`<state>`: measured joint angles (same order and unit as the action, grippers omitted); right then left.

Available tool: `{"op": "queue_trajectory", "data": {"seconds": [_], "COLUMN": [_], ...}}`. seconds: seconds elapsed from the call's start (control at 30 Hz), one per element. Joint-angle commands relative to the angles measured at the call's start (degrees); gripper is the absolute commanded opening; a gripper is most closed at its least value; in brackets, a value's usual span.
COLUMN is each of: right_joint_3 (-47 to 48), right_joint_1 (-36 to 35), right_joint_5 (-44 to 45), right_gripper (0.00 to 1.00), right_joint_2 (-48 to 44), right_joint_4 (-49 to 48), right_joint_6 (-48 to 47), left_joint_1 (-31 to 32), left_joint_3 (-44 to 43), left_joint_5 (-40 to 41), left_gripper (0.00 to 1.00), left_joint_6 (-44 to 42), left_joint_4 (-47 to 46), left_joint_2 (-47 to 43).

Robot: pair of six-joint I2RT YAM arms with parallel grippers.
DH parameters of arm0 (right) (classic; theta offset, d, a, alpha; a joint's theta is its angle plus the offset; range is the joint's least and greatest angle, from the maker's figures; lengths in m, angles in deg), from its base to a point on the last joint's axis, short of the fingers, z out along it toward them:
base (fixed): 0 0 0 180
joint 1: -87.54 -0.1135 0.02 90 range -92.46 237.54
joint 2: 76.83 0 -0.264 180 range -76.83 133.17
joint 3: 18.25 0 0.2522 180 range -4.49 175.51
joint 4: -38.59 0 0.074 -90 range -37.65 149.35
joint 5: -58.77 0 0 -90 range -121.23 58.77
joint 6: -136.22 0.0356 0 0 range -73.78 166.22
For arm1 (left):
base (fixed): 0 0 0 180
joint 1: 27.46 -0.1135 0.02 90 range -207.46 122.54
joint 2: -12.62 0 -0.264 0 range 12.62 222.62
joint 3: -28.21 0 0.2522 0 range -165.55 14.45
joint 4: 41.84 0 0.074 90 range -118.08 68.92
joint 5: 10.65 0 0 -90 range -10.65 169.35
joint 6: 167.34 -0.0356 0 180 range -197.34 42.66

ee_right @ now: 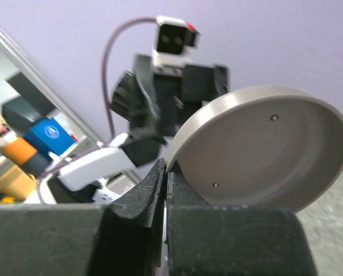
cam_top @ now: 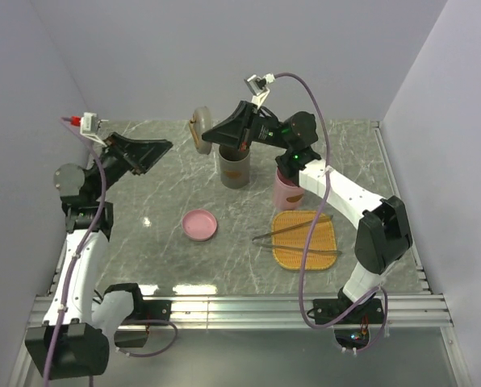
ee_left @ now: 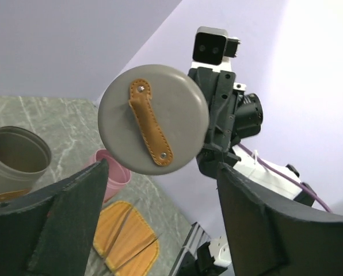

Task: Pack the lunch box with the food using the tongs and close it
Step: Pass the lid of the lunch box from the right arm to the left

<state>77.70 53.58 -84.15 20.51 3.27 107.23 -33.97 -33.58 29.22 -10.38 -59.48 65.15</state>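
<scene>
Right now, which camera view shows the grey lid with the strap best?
The left wrist view: the grey lid faces it fully, showing its top and the brown strap. The right wrist view shows only its hollow underside, pinched at the rim by the right gripper. The top view shows it small and nearly edge-on.

No legible text, brand, number or sign in any view. The blue box (ee_right: 48, 137) near the left edge of the right wrist view is too blurred to show any lettering.
</scene>
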Motion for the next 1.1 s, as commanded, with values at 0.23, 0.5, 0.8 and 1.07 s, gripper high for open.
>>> {"op": "queue_trajectory", "data": {"seconds": [0.23, 0.5, 0.8, 1.07], "right_joint_3": [-2.8, -2.6, -1.9, -1.4], "right_joint_1": [-2.3, -3.0, -3.9, -4.1], "right_joint_5": [7.7, 10.1, 10.8, 11.4], "right_gripper": [0.0, 0.0, 0.0, 0.0], "right_joint_2": [-1.6, -0.1, 0.4, 0.6], "right_joint_4": [-9.0, -10.0, -5.9, -6.2], "right_joint_6": [7.0, 9.5, 7.2, 7.6], "left_joint_1": [12.3, 13.5, 15.5, 17.3], "left_joint_3": [-6.1, -6.6, -5.4, -5.3], "left_joint_5": [19.7, 23.1, 21.6, 22.0], "left_gripper": [0.63, 0.58, 0.5, 0.37], "left_joint_6": [-6.9, -8.6, -7.9, -8.2], "left_joint_4": [3.3, 8.0, 5.1, 7.0], "left_joint_2": [3.2, 5.1, 5.7, 7.1]}}
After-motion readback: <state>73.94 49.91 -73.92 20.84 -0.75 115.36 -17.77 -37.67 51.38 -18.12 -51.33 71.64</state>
